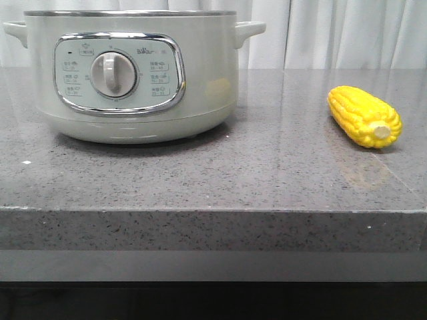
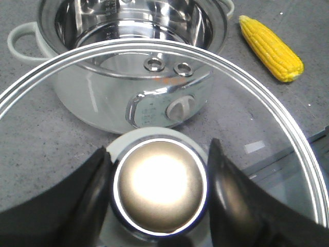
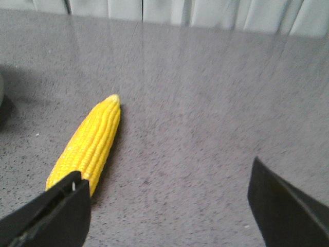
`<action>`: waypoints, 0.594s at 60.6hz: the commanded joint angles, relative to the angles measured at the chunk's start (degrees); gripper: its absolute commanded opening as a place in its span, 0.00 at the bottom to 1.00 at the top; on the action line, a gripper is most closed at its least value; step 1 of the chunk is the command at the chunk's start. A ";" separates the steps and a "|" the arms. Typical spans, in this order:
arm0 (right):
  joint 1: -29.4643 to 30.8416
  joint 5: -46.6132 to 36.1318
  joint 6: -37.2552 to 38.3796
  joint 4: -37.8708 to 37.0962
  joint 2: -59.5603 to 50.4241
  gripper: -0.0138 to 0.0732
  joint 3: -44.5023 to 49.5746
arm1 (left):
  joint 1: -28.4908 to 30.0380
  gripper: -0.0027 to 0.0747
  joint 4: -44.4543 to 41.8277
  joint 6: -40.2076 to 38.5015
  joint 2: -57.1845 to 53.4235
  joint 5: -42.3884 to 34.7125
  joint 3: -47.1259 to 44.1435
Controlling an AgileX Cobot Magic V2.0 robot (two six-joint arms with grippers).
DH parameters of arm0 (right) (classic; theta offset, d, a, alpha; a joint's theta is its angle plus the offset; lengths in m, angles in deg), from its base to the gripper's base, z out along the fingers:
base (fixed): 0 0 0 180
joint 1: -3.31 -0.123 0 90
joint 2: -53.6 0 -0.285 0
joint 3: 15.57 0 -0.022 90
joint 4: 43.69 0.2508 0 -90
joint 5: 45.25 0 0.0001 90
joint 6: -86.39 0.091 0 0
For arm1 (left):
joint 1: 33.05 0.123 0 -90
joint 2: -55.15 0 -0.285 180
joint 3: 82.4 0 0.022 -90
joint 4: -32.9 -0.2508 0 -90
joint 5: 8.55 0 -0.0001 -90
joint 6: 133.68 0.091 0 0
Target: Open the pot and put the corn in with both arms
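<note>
The pale grey-green pot [image 1: 133, 73] stands at the left of the counter with no lid on it. In the left wrist view its steel inside [image 2: 139, 25] is open. My left gripper [image 2: 159, 190] is shut on the round metal knob [image 2: 159, 185] of the glass lid [image 2: 247, 128] and holds the lid in front of and above the pot. The yellow corn [image 1: 363, 115] lies on the counter to the right of the pot. My right gripper [image 3: 167, 172] is open and empty above the counter, and the corn [image 3: 90, 141] lies just beside one finger [image 3: 61, 211]. Neither gripper shows in the front view.
The grey speckled counter [image 1: 267, 173] has its front edge close to the camera. White curtains [image 1: 347, 33] hang behind it. The pot's side handles [image 1: 250, 30] stick out past its body.
</note>
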 commanded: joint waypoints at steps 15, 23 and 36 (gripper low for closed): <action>-6.18 -5.17 -0.41 5.52 17.65 0.89 -8.92 | -0.30 0.21 2.10 0.16 -11.22 -6.93 -3.25; -8.91 -5.23 -0.41 9.07 26.66 0.89 -12.90 | -0.30 0.21 2.19 0.16 -11.57 -6.93 -3.25; -10.90 -6.29 -0.41 13.10 40.13 0.89 -20.02 | -0.30 0.21 2.21 0.16 -11.57 -7.03 -3.25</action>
